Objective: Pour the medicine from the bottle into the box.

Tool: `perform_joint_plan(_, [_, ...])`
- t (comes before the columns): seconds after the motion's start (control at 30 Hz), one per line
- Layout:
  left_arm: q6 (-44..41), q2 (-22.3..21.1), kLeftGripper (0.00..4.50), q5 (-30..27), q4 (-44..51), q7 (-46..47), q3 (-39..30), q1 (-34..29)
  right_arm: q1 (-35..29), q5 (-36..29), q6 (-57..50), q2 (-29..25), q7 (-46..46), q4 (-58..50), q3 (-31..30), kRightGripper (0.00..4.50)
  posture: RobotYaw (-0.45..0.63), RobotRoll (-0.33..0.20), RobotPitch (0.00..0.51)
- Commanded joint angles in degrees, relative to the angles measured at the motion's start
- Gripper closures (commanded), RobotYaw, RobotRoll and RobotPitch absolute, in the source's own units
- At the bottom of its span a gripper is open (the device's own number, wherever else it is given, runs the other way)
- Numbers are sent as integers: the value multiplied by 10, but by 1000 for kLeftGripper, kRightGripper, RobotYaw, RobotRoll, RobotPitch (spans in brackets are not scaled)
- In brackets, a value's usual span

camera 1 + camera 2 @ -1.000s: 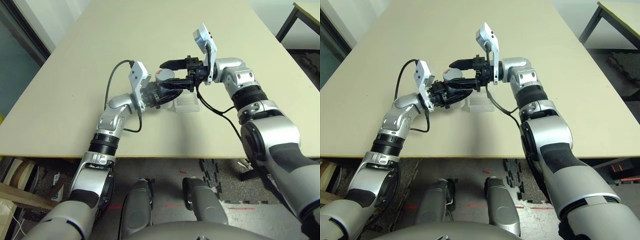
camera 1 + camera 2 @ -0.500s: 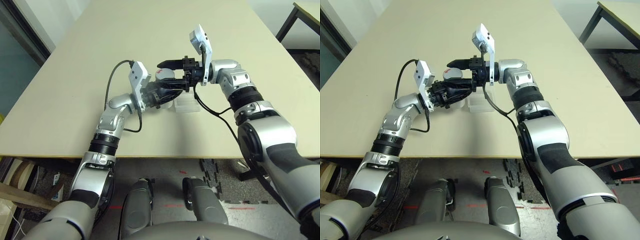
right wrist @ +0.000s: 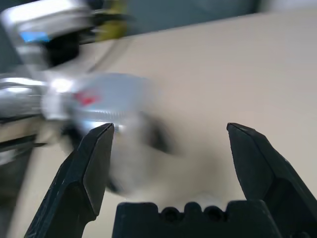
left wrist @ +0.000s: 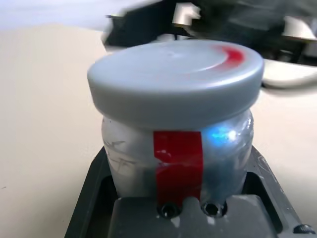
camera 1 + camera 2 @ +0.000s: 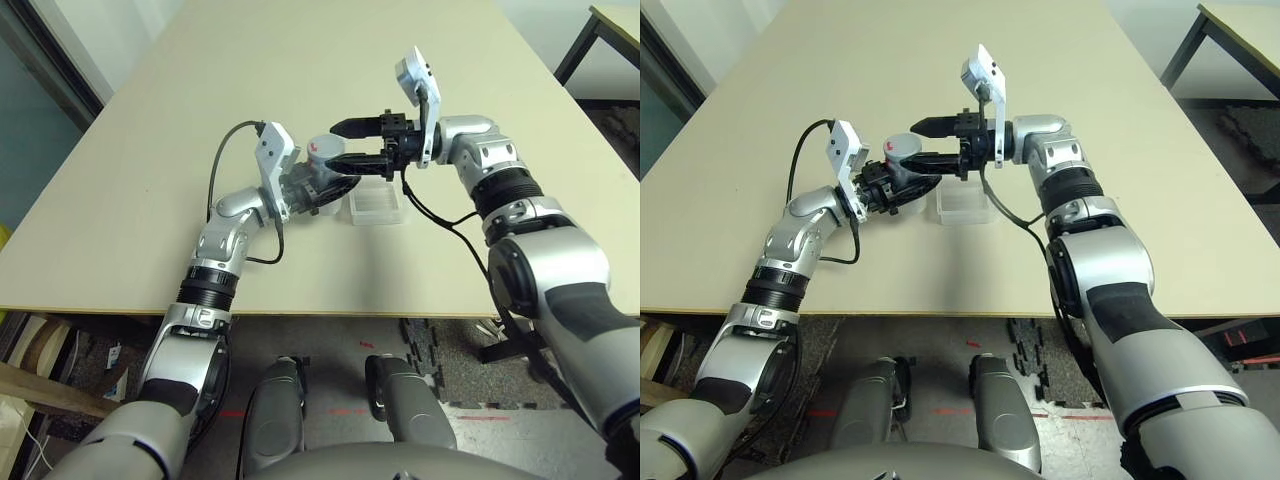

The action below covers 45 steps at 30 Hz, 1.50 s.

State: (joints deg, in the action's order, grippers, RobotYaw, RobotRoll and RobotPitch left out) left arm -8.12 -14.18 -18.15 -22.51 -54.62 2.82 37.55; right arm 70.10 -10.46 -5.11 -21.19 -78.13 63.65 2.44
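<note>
My left gripper (image 5: 318, 180) is shut on the bottle (image 5: 322, 158), a small silvery-grey pill bottle with a red strip (image 4: 178, 161) on its side. It is held above the table with its grey cap (image 4: 176, 79) on. To its right, my right gripper (image 5: 342, 143) stands open, one fingertip farther from my body than the other, level with the cap and close to it, with nothing held. The box (image 5: 375, 204), a small clear plastic tray, lies on the table just right of the bottle and below the right gripper. The medicine is hidden inside the capped bottle.
The wide beige table (image 5: 150, 150) stretches around both arms. Its front edge (image 5: 300, 312) lies close to my body. A black cable (image 5: 222, 170) loops from the left wrist. The corner of another table (image 5: 610, 30) stands at the far right.
My right gripper has drawn back a little to the right from around the bottle's cap and its wrist has turned. The left gripper has kept the bottle almost still.
</note>
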Motion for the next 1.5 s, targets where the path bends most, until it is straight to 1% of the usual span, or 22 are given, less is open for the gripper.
perform_joint_plan(0.03, [8, 6, 1906, 1, 8, -11, 9, 0, 7, -3, -8, -6, -25, 5, 5, 0, -116, 0, 118])
perform_joint_plan(0.17, [11, 5, 1906, 1, 5, -11, 7, 1, 2, -2, -19, -17, -74, -5, 1, 0, -114, 0, 117])
perform_joint_plan(0.27, [11, 5, 1906, 2, 4, -12, 7, 1, 0, -3, -25, -17, -94, -13, 1, 0, -116, 0, 117])
perform_joint_plan(0.5, [12, 5, 1906, 2, -1, -14, 7, 5, -11, -10, -36, 7, -108, -41, 0, 0, -123, 0, 117])
perform_joint_plan(0.97, [15, 9, 1906, 3, -7, -16, 10, 11, -25, -14, -48, 61, -90, -92, -10, 0, -126, 0, 117])
perform_joint_plan(1.33, [15, 11, 1906, 3, -5, -13, 9, 10, -36, -12, -32, 79, -67, -101, -23, 0, -123, 0, 118])
perform_joint_plan(1.43, [14, 12, 1906, 3, -3, -12, 10, 9, -36, -18, -29, 83, -55, -101, -17, 623, -122, 0, 119])
perform_joint_plan(1.5, [14, 12, 1906, 3, -3, -12, 9, 8, -31, -33, -38, 86, -42, -101, 0, 1261, -122, 0, 120])
